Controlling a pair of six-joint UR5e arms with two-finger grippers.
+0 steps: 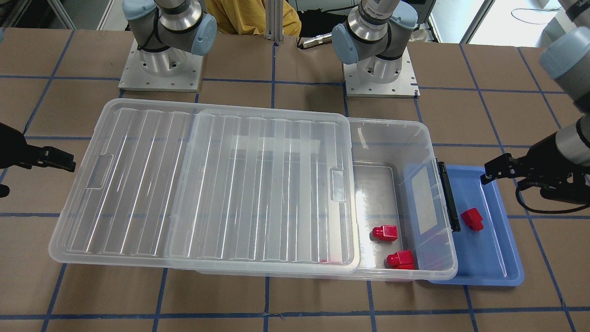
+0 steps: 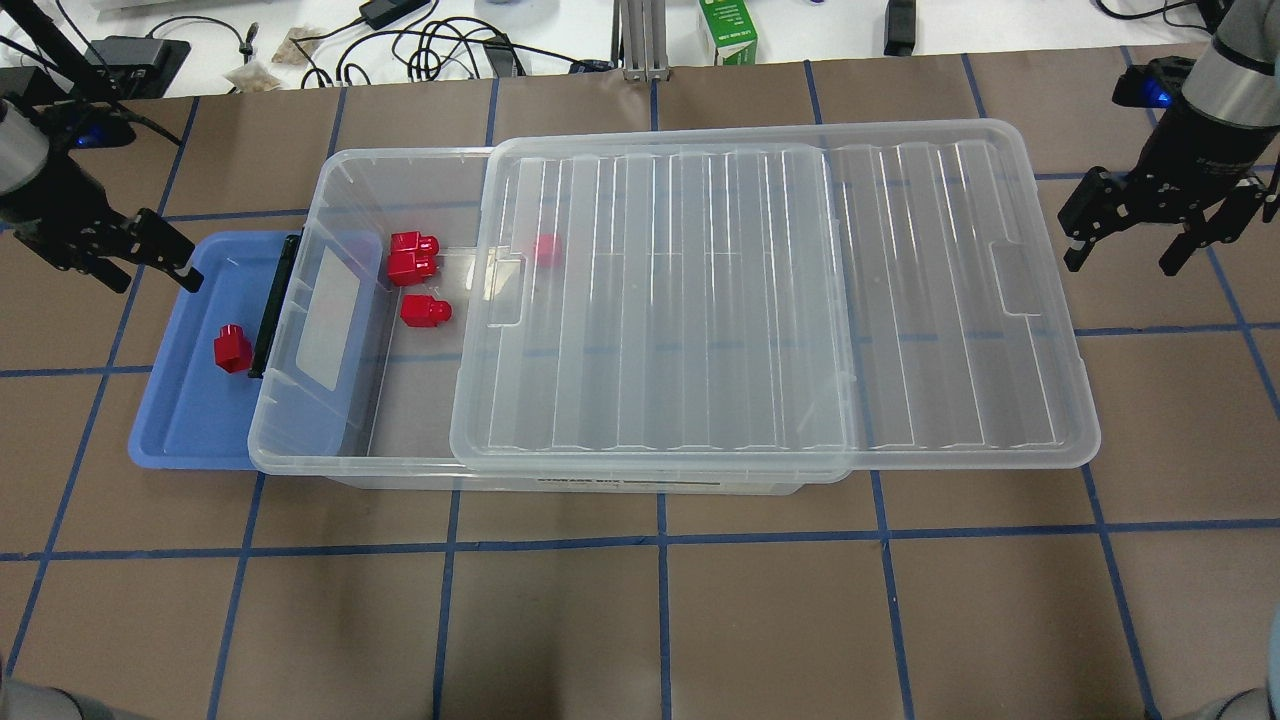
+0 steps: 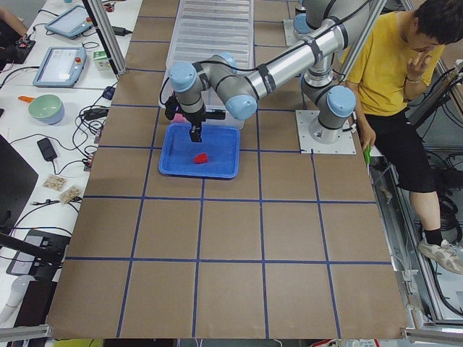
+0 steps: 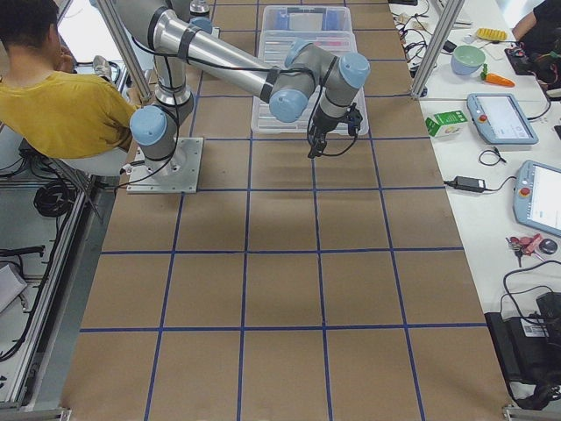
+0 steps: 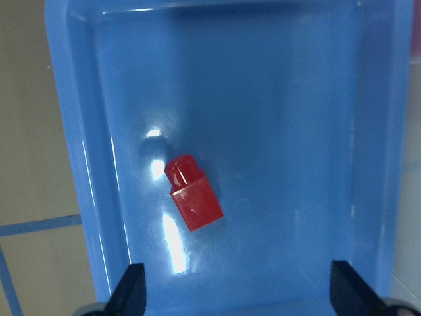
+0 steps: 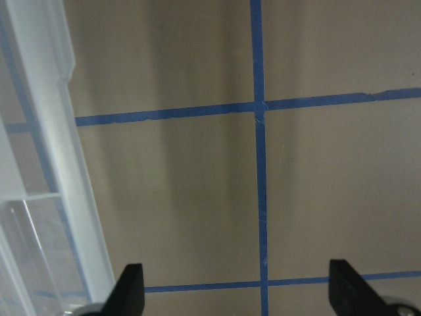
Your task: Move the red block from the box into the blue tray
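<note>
One red block (image 1: pixel 472 219) lies in the blue tray (image 1: pixel 493 258), also in the overhead view (image 2: pixel 232 348) and the left wrist view (image 5: pixel 193 194). My left gripper (image 2: pixel 150 278) hovers open and empty above the tray (image 2: pixel 180 420), the block below and between its fingers. The clear box (image 2: pixel 400 180) has its lid (image 2: pixel 750 300) slid aside. Two more red blocks (image 1: pixel 385 233) (image 1: pixel 401 259) lie in its open end. A red shape (image 2: pixel 545 250) shows blurred through the lid. My right gripper (image 2: pixel 1120 262) is open and empty beside the lid's far end, over bare table.
The box's black latch (image 1: pixel 449 196) overhangs the tray's inner edge. The arm bases (image 1: pixel 161 69) (image 1: pixel 380 74) stand behind the box. A person in a yellow shirt (image 3: pixel 383 65) sits behind the robot. A green carton (image 2: pixel 728 30) and cables lie beyond the table.
</note>
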